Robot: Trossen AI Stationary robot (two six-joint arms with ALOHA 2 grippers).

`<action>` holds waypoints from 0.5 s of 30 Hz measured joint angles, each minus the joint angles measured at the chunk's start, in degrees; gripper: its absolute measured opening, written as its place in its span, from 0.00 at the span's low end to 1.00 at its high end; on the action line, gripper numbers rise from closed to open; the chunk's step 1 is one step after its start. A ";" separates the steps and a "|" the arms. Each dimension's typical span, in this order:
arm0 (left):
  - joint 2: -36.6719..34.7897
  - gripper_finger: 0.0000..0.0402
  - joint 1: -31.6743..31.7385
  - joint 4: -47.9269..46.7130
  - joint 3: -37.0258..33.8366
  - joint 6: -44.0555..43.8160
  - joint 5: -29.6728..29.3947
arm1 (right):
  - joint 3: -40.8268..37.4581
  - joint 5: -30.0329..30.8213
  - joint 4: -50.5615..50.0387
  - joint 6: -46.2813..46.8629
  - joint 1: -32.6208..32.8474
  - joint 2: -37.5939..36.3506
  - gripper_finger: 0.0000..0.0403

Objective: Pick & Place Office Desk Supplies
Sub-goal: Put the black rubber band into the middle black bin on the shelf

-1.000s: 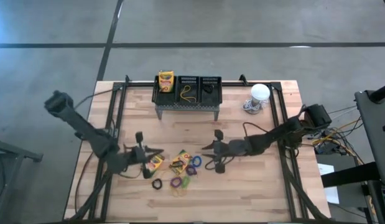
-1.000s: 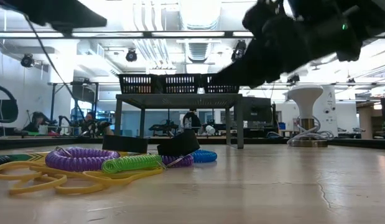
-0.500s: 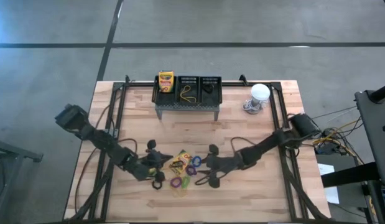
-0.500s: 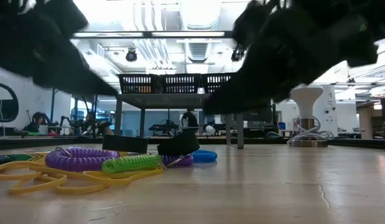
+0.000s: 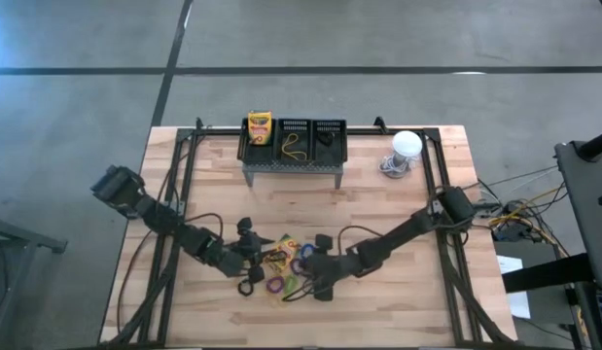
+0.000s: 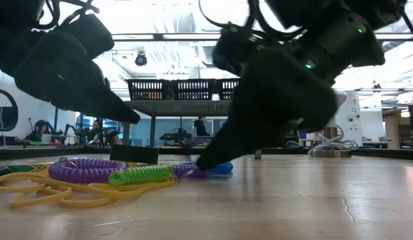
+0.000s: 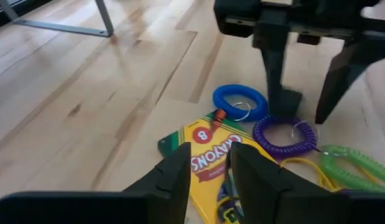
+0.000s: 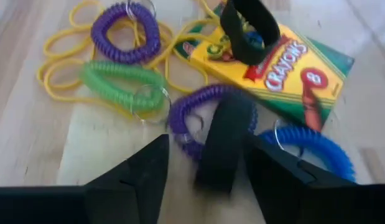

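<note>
left pincer (image 7: 208, 177) | part open, empty, over crayon box (image 7: 208, 155) | right pincer (image 8: 204, 165) | open, astride purple loop (image 8: 201, 106)

Three baskets (image 5: 294, 142) sit on a stand (image 5: 292, 171) behind the band loops (image 5: 277, 285) and crayon box (image 5: 277, 257).

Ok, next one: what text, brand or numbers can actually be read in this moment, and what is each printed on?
"CRAYONS": on the crayon box lying on the table, readable in both wrist views.
"8": in a red circle on that same box.
Crayon box in the basket: print too small to read.
Nothing else legible is visible.
</note>
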 joint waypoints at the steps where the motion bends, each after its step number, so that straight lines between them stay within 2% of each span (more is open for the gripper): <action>1: 0.20 0.30 0.31 0.37 0.01 -0.01 0.00 | 0.24 0.42 -0.54 -0.15 0.12 0.02 0.43; 5: 0.70 0.30 0.61 0.75 -0.06 -1.31 -0.04 | 1.03 2.88 -1.46 -1.84 0.97 -0.11 0.27; 10: 1.07 0.30 -0.06 1.13 -0.04 -8.30 1.29 | 1.04 5.02 -3.25 -5.72 2.69 -4.41 0.06; 15: 1.05 0.30 -2.40 1.51 -0.09 -10.60 1.71 | 2.04 9.34 -2.18 -17.49 0.80 -10.19 0.03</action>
